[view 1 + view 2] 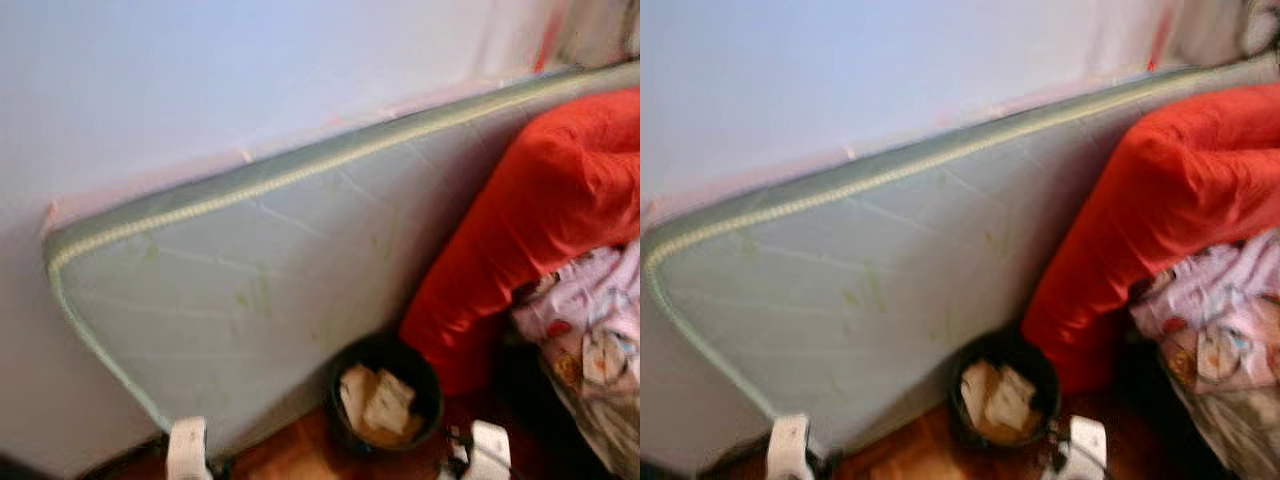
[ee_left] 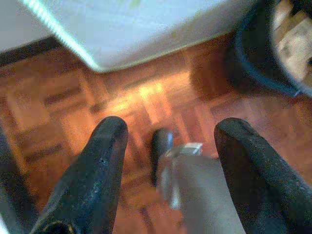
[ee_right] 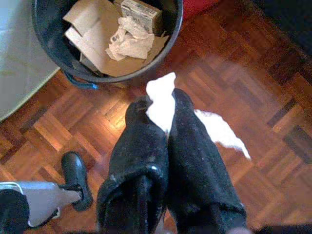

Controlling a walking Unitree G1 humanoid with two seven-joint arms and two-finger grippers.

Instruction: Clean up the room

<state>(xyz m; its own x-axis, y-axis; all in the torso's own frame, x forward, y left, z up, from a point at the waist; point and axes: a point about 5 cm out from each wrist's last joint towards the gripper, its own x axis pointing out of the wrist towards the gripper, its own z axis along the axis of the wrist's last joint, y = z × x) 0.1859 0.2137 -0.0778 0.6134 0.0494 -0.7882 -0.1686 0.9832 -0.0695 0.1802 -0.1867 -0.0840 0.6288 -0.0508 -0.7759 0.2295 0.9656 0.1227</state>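
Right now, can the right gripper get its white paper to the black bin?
Probably yes. The right gripper is shut on the white paper just short of the black bin, with only bare wood floor between them.

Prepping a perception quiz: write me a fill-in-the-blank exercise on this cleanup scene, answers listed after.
1. The right gripper has its fingers shut on a white scrap of ____.
2. The black bin stands on a floor made of ____.
3. A mattress leans against the ____.
4. The left gripper's fingers are ____.

Answers: paper; wood; wall; open
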